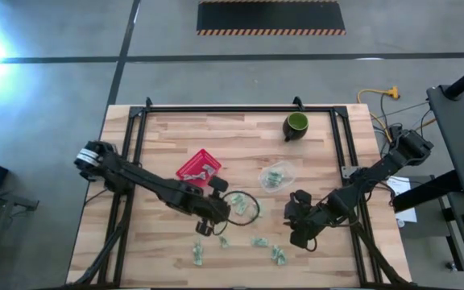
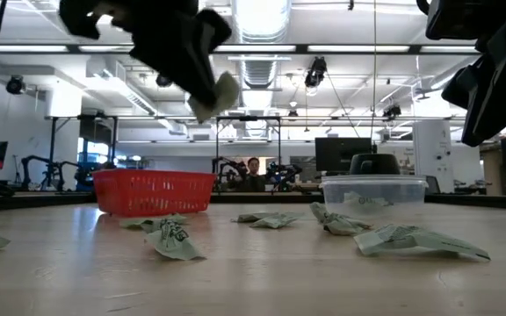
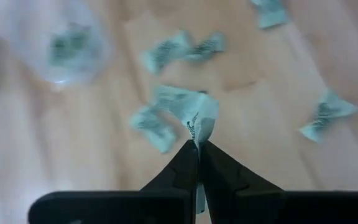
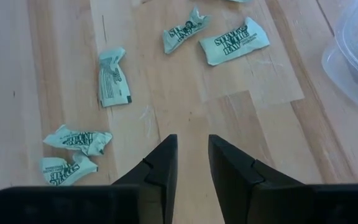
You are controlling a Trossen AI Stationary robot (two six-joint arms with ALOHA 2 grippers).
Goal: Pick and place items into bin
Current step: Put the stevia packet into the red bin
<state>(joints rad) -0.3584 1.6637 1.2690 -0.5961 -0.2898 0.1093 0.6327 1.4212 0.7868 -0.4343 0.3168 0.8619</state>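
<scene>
On the tabletop (image 1: 167,137) the basket (image 1: 198,167) sits left of the clear tub (image 1: 278,176), with the cup (image 1: 296,125) behind the tub. Loose packets (image 1: 258,242) lie scattered in front, between the left hand (image 1: 203,228) and right hand (image 1: 296,234).

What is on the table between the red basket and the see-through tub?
Nothing sits there in the high view: bare wood separates the red basket from the see-through tub. The black ring and the left pincer lie nearer the front edge.
</scene>
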